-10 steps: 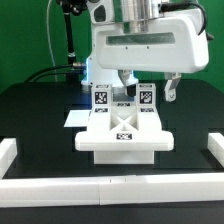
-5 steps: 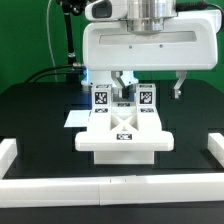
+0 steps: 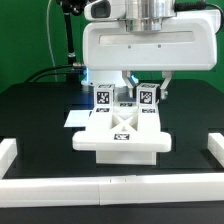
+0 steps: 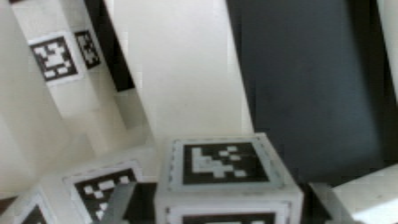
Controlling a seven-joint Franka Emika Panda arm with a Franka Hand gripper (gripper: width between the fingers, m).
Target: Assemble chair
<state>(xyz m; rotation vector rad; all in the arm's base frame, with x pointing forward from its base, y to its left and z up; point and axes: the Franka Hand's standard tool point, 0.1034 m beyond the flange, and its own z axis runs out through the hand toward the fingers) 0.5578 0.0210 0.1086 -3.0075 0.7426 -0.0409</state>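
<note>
Exterior view first: compared with half a second before, the gripper (image 3: 146,88) had clamped down. Its fingers, which had stood wide apart earlier, were now pinched in around the tagged upright post on the exterior view's right of the chair (image 3: 121,133). So it was grasping that chair post, not hanging loose. The chair itself had barely moved. It sat on the black counter (image 3: 35,115), roughly in the middle, with a flat white slab base, an X-shaped brace on top and two short tagged posts rising behind it. A thin white marker board (image 3: 76,118) lay just behind the chair's left side in that view. Plain white border rails (image 3: 110,188) ran along the near edge and both sides of the counter. Behind was a green wall (image 3: 30,35) and a dark cable (image 3: 62,35).

Wrist view: blurry close-up of the chair (image 4: 222,165), a tagged cube-like end front and centre, more white tagged parts behind, black counter (image 4: 320,70) beside them.
</note>
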